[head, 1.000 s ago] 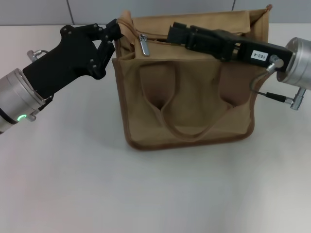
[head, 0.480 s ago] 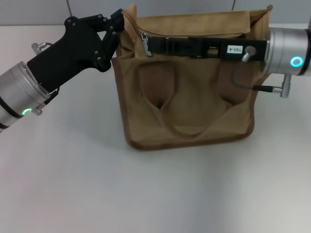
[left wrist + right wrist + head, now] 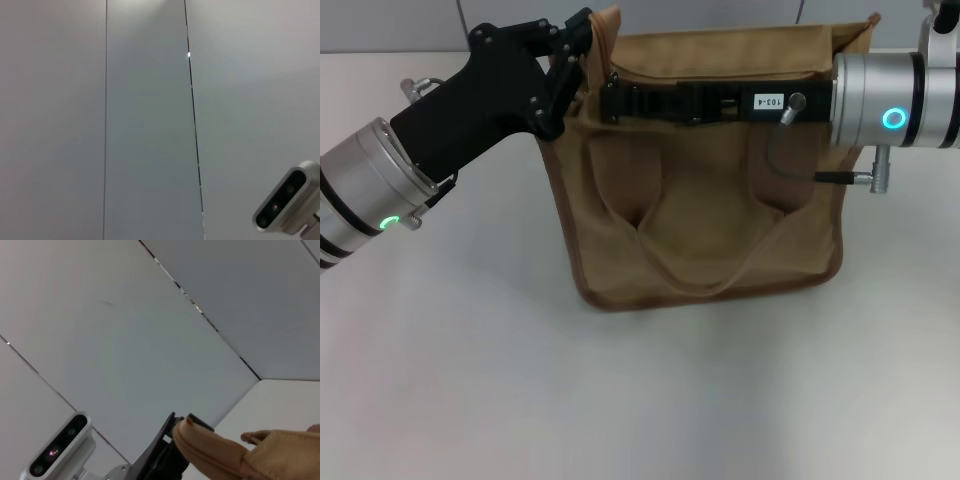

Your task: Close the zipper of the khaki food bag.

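Trouble could be coming if the right gripper (image 3: 612, 103) is pulling sideways before it has a good hold on the little metal tab of the zipper (image 3: 720, 72). I cannot see that tab now, because the black fingers are lying right over the spot, so I cannot tell if they are pinching it or just resting on the cloth. If they are only rubbing the cloth, they could be sliding off and leaving the top open. The khaki food bag (image 3: 710, 200) is sitting on the white table (image 3: 620, 400) with its looped handle hanging down the front. It is soft, so a hard tug could be dragging or tipping it. The left gripper (image 3: 575, 45) is at the bag's top left corner, up against the cloth there, and it is squeezing the corner. If it lets go, the bag will be sliding along with the pull. The zip line is running flat across the top of the bag, from the robot's left side to its right, and the long right gripper is lying along that same line.
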Controlling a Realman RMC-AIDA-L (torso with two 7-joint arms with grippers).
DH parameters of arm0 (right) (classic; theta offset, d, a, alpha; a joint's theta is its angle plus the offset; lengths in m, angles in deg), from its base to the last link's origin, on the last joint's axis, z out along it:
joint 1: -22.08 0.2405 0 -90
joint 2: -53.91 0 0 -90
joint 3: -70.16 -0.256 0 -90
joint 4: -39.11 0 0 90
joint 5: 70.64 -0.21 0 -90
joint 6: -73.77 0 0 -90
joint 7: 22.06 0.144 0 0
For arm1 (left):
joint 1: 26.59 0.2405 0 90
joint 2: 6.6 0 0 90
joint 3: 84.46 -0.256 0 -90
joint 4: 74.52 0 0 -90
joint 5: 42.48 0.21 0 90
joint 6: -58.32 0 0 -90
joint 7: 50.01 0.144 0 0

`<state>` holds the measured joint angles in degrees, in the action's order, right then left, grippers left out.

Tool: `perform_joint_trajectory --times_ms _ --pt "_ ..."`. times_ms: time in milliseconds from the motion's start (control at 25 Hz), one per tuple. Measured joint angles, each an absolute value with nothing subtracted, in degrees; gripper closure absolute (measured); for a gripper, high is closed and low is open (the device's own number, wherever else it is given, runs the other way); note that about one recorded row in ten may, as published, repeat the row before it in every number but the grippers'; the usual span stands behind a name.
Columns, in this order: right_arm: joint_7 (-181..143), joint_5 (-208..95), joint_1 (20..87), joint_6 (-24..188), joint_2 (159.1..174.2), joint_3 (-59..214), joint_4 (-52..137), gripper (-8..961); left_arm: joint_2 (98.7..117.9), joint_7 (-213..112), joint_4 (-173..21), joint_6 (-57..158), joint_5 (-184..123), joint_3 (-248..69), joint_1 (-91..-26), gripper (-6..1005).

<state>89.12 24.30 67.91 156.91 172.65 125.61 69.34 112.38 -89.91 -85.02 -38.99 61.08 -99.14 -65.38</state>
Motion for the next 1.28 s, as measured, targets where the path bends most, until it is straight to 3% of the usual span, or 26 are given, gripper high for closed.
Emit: perform_joint_trajectory --times_ms 760,1000,1280 --pt "90.11 25.41 68.82 152.86 173.13 127.43 71.01 704 112.5 -89.92 -81.76 -36.66 59.91 -99.05 -67.78 982" --pt "88.21 25.17 67.66 153.21 173.27 127.32 71.33 856 112.51 -90.03 -81.33 -36.57 58.56 -99.06 -67.44 983" --pt "87.59 24.62 65.08 154.28 173.37 127.24 73.6 856 112.42 -90.59 -81.33 -36.92 57.06 -99.05 -66.75 982"
